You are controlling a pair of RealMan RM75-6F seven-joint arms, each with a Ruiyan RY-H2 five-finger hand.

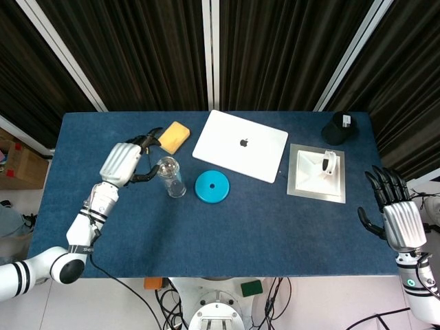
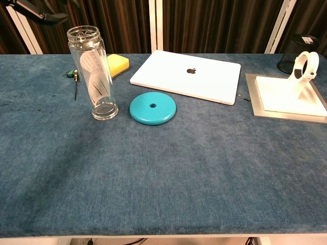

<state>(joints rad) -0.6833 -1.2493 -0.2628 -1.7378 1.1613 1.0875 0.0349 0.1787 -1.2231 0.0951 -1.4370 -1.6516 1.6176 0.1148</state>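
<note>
A clear glass bottle [image 1: 172, 179] [image 2: 96, 74] stands upright and uncapped on the blue table, a paper slip inside it. My left hand [image 1: 127, 162] hovers just left of the bottle's mouth, fingers apart, holding nothing; only its fingertips [image 2: 43, 18] show in the chest view. A teal disc [image 1: 212, 186] [image 2: 152, 108] lies flat to the right of the bottle. My right hand [image 1: 395, 214] hangs off the table's right edge with fingers spread and nothing in it.
A closed white laptop [image 1: 240, 145] [image 2: 187, 75] lies behind the disc. A yellow sponge [image 1: 174, 136] [image 2: 118, 64] and a small screwdriver [image 2: 75, 84] sit near the bottle. A white stand on a metal plate [image 1: 317, 173] [image 2: 291, 94] and a black mesh cup [image 1: 339, 128] are at right.
</note>
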